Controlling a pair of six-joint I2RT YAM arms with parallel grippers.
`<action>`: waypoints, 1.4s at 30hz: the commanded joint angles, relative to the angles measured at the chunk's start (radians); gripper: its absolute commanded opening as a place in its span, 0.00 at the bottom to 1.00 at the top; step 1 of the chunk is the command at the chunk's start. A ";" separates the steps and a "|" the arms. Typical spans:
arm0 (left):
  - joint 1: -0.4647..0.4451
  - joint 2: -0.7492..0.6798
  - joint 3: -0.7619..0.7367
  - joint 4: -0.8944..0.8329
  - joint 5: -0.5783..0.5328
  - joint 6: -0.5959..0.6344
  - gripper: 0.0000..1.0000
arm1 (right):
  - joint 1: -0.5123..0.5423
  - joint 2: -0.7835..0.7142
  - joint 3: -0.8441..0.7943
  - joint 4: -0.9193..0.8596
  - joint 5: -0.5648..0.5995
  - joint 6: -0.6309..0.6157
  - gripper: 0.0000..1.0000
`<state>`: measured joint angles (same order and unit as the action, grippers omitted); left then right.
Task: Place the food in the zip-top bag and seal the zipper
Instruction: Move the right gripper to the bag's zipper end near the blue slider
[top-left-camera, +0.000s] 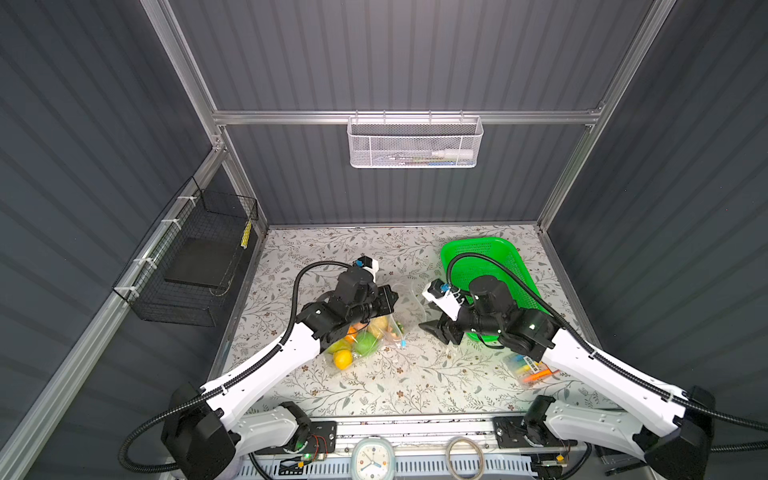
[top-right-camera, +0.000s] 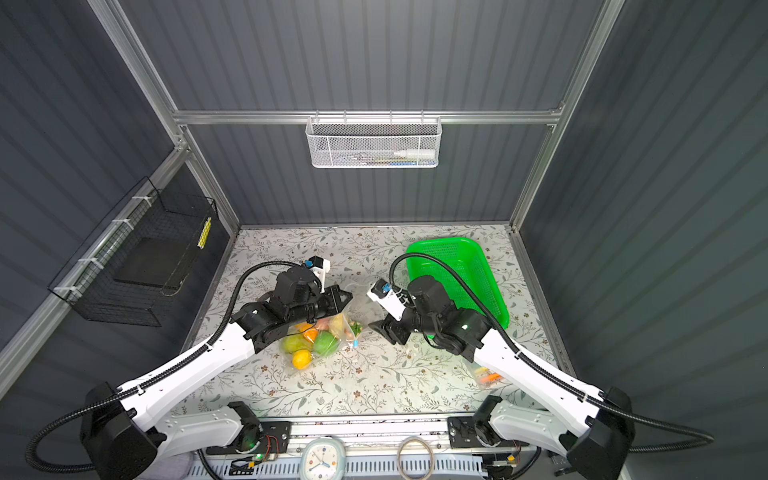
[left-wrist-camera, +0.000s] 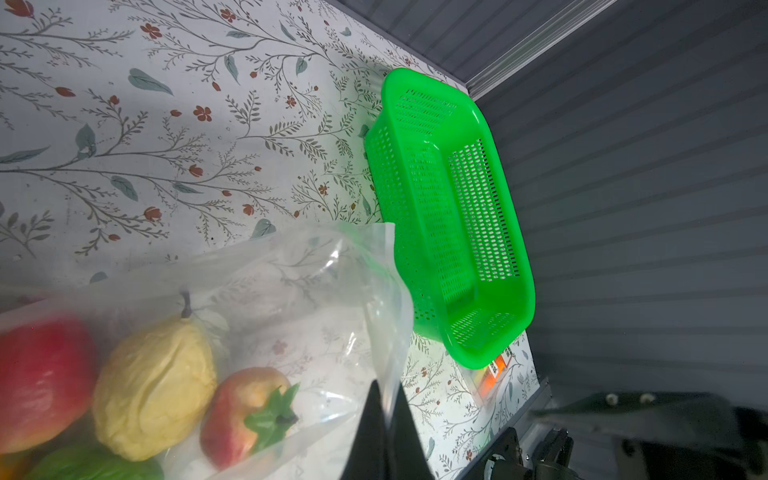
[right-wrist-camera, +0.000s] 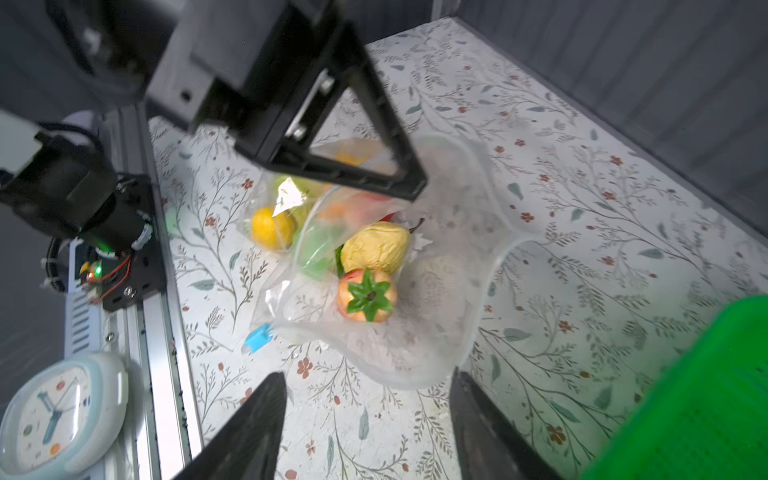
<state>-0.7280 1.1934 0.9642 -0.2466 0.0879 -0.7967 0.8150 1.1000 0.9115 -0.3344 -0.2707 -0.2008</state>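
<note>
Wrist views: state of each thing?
Clear crinkly zip-top bag: mouth open.
Toy fruits and vegetables: inside bag.
Blue zipper slider tab: at one end, unsealed.
Green perforated plastic basket: upright, empty.
Left end effector: shut on bag edge.
Right end effector: open, empty.

Bare tabletop (top-left-camera: 395, 374) lies open beside the zip-top bag (right-wrist-camera: 453, 316); left claw (right-wrist-camera: 415, 188) overhangs it, green basket (top-left-camera: 490, 257) stands near.

— What sort of place is this?
— A robotics lab cell, not a home. Grey ribbed panels (top-left-camera: 395, 54) in an aluminium frame (top-left-camera: 407, 117) box in a floral-covered table (top-left-camera: 407, 374).
— What else shows it?
— A white robot arm (top-left-camera: 266, 365) stands at each side of a front rail (top-left-camera: 415, 428) with bare wiring (top-left-camera: 316, 446). A white mesh basket (top-left-camera: 414, 143) and a black wire basket (top-left-camera: 187, 266) hang on the walls.
</note>
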 joint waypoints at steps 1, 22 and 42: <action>-0.008 -0.006 0.030 -0.003 0.026 0.016 0.00 | 0.033 0.014 -0.022 0.073 -0.028 -0.111 0.64; -0.008 -0.003 0.024 0.010 0.046 0.008 0.00 | 0.079 0.190 -0.042 0.204 -0.012 -0.158 0.23; -0.008 0.112 0.219 0.083 0.196 0.051 0.05 | 0.085 -0.048 -0.001 0.304 -0.055 -0.014 0.00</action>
<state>-0.7280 1.2846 1.1584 -0.2008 0.2119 -0.7593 0.8921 1.0637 0.8799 -0.0658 -0.3008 -0.2550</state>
